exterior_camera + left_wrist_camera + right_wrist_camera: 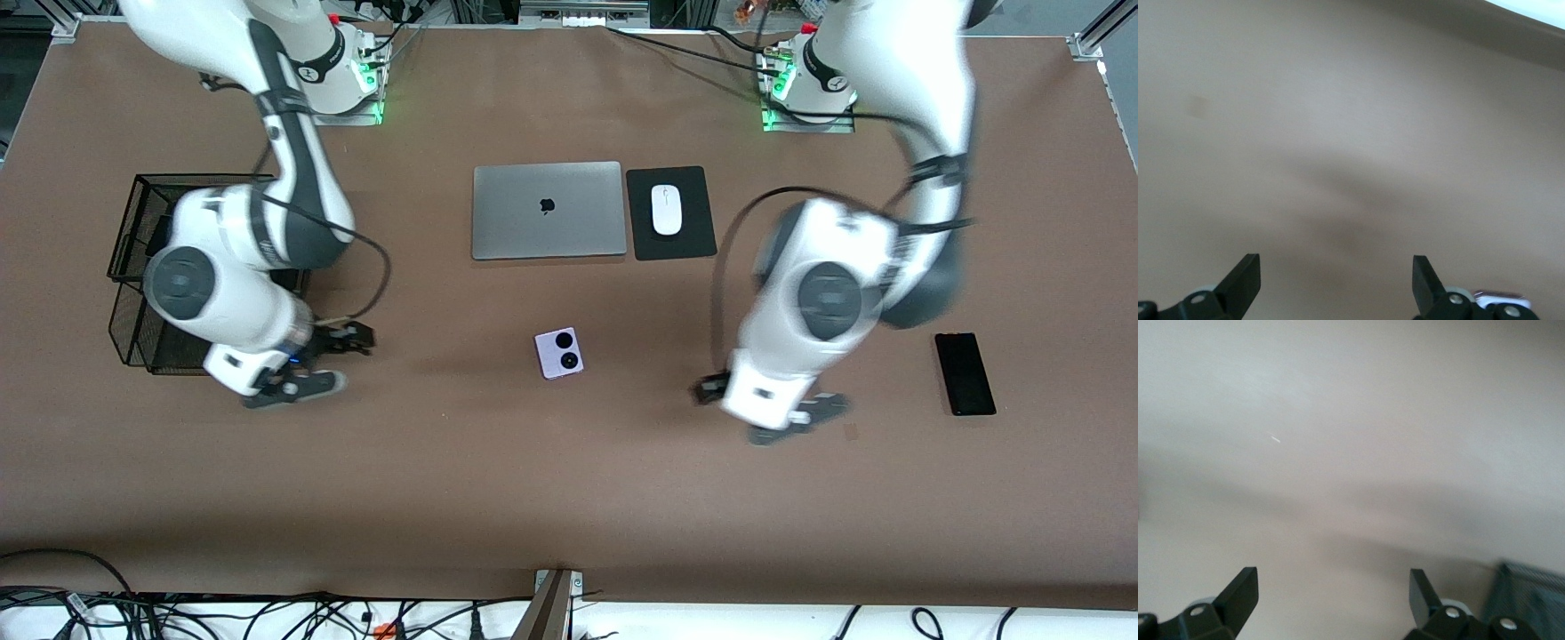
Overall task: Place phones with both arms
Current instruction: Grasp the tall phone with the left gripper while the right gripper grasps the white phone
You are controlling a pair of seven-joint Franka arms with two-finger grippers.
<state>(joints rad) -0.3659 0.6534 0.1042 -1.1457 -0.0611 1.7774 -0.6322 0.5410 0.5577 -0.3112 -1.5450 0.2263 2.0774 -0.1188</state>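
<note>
A pale-lilac flip phone [559,353] with two black circles lies mid-table, nearer the front camera than the laptop. A slim black slab phone [965,373] lies toward the left arm's end. My left gripper [763,411] hangs open and empty over bare table between these two phones. In the left wrist view its fingers [1245,280] stand wide apart over brown table, with the edge of the lilac phone [1498,294] just showing. My right gripper [333,363] is open and empty beside the wire basket, over bare table [1338,487].
A black wire basket [133,191] stands at the right arm's end, partly hidden by that arm; its corner [1531,587] shows in the right wrist view. A shut silver laptop [548,210] and a white mouse [666,209] on a black pad [693,240] lie toward the robots' bases.
</note>
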